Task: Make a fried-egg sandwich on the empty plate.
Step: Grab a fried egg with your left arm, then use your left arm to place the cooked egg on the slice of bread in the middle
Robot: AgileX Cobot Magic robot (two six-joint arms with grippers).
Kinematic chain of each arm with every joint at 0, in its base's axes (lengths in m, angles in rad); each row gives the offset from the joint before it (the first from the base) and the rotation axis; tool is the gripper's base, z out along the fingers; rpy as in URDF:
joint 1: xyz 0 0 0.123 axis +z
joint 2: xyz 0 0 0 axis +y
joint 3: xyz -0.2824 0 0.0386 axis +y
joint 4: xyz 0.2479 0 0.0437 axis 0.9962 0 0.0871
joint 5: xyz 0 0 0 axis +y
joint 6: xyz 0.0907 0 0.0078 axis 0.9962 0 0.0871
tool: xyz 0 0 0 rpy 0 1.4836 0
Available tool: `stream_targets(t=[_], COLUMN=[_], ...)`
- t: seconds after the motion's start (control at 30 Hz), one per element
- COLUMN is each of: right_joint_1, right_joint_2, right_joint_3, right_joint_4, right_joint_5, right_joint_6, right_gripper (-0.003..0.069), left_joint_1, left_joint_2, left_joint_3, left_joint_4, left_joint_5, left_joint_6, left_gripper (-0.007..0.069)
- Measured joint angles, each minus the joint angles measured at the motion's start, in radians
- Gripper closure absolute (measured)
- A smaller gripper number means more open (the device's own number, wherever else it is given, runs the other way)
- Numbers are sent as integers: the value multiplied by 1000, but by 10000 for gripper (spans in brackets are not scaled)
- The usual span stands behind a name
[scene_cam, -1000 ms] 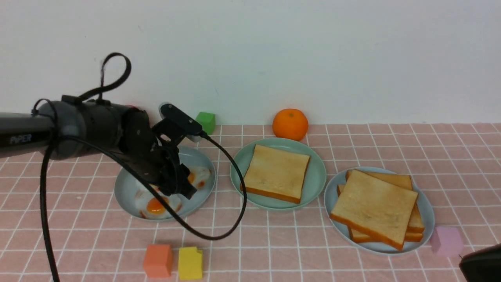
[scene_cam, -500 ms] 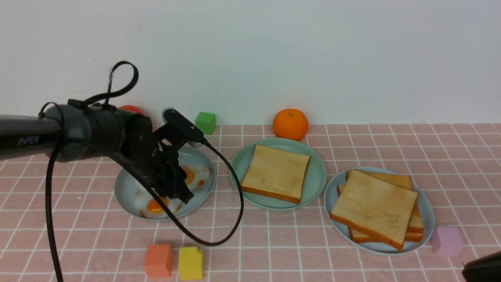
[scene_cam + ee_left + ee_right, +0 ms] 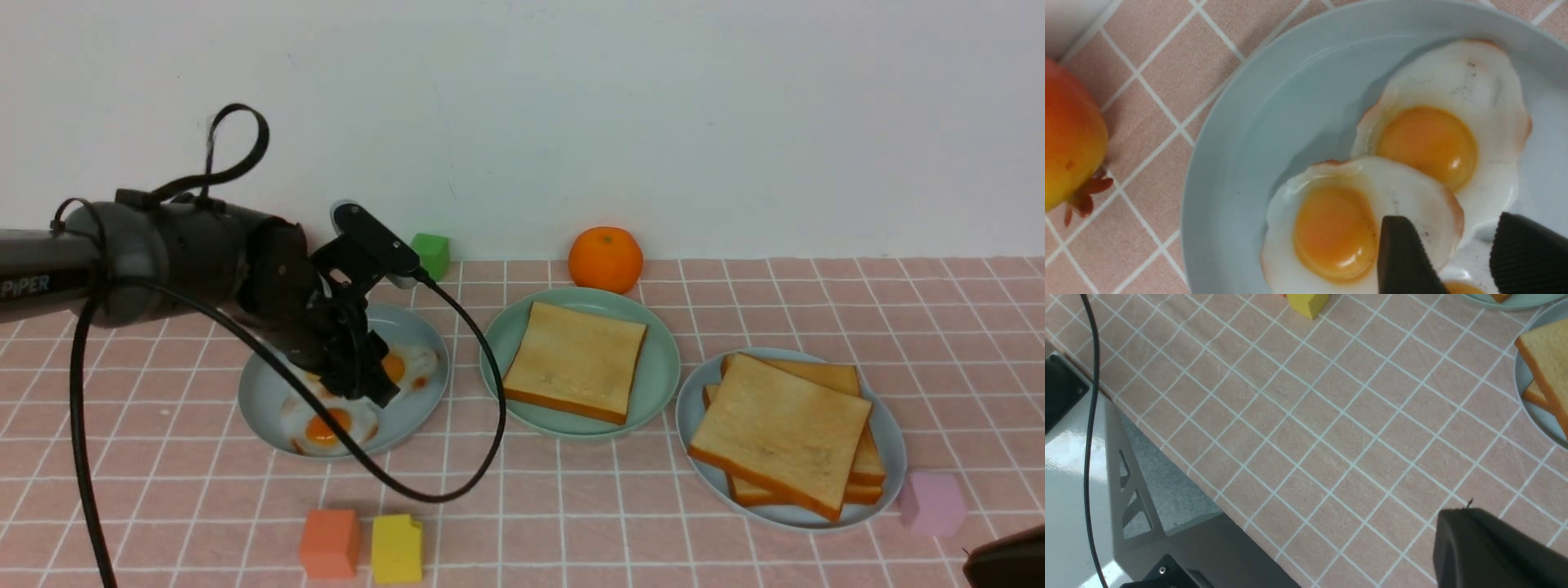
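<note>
Left tool, jaws apart, straddles the egg's white edge on the grey plate. Right tool is closed. One toast lies on the mint plate. I judge the egg thin, light and slick: pinch its rim.

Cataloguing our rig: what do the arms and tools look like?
Left arm: black tube lettered PiPER in white, a black cable looping off it. Left tool: black ribbed fingers. Right tool: only a black tip shows.
</note>
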Motion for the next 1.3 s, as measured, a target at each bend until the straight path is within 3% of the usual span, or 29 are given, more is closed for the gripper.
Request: stream_targets(t=[0.4,0.7,0.97,1.13,1.3], right_joint_1=[0,0,0,0,0], right_joint_2=[0,0,0,0,0], right_joint_3=[0,0,0,0,0], right_joint_4=[6,40,48,45,-3], right_joint_5=[-1,-1,-1,0,-1], right_joint_6=[0,0,0,0,13], right_gripper=[634,627,627,627,627], left_joint_1=[0,0,0,-1,-12], left_joint_2=[66,71,66,-2,-132], left_joint_3=[-2,-8,-8,-6,0], left_joint_4=[42,71,85,88,46], left_joint_5=[-47,-58,-55,-8,22], left_joint_6=[-27,-68,-68,-69,-75], left_gripper=[265,429,447,565,560])
